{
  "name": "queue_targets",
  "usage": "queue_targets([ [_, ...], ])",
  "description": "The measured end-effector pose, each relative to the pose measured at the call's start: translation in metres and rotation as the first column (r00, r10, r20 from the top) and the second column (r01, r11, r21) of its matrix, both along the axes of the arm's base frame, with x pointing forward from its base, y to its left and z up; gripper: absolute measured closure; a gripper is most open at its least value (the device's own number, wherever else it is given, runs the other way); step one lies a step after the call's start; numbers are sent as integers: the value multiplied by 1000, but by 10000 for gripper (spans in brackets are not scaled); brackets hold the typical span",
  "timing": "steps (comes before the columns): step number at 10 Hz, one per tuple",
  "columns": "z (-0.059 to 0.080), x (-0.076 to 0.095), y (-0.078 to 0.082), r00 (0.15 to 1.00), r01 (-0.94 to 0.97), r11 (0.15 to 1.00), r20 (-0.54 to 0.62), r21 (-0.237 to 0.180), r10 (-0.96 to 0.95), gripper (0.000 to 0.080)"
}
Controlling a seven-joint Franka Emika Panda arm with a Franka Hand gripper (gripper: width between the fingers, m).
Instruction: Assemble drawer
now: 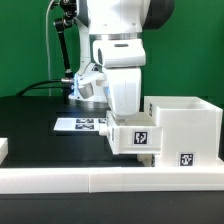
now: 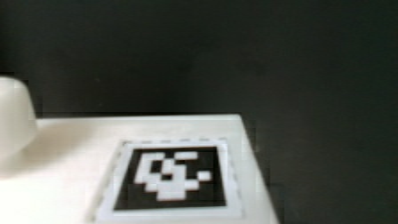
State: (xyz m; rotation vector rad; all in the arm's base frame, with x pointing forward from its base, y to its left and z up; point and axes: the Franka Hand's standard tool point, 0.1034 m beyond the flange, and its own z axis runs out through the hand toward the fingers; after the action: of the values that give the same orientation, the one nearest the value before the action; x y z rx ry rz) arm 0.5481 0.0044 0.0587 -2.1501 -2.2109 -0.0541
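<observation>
Below the wrist, on the black desk (image 1: 30, 110), the arm's white end section (image 1: 125, 85) is seen lowered onto a small white tray (image 1: 133, 136) with a square tag on its front face. The fingers themselves are hidden behind the arm body and tray in the exterior view, and none is shown in the wrist view, so it cannot be told how far they are spread or pinched, though most likely something is gripped. The tray is found right under the wrist, touching or just beside the large boxy housing (image 1: 185, 128), which is set toward the exterior view's right of the fingers' spot. A tag (image 1: 186, 158) is carried low on the housing's front. The housing's top is seen open, with its walls upright. In front of both parts, a long low white rail (image 1: 110, 178) is laid across the desk edge. Behind the arm, toward the exterior view's left, the marker board (image 1: 80, 124) is laid flat on the desk, apart from the tray. A dark stand with cables (image 1: 66, 50) is seen farther back against a green backdrop (image 1: 25, 40).

In the wrist view, a white tagged surface (image 2: 187, 135) is shown close and blurred, with a black-and-white tag (image 2: 173, 173) on it, black desk beyond. A rounded white edge (image 2: 15, 120) is seen at the side; what it belongs to cannot be told.
</observation>
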Motion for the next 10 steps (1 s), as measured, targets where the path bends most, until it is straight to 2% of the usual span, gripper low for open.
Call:
queue_targets([
  [5, 0, 2, 8, 1000, -14, 1000, 2, 0, 14, 757],
  [6, 0, 2, 8, 1000, -14, 1000, 2, 0, 14, 661],
  [7, 0, 2, 8, 1000, -13, 1000, 2, 0, 13, 661],
  [8, 0, 2, 7, 1000, -10, 1000, 2, 0, 10, 526],
  [9, 1, 2, 8, 1000, -4, 1000, 3, 0, 4, 343],
  [10, 4, 3, 10, 1000, 1, 1000, 6, 0, -1, 343],
])
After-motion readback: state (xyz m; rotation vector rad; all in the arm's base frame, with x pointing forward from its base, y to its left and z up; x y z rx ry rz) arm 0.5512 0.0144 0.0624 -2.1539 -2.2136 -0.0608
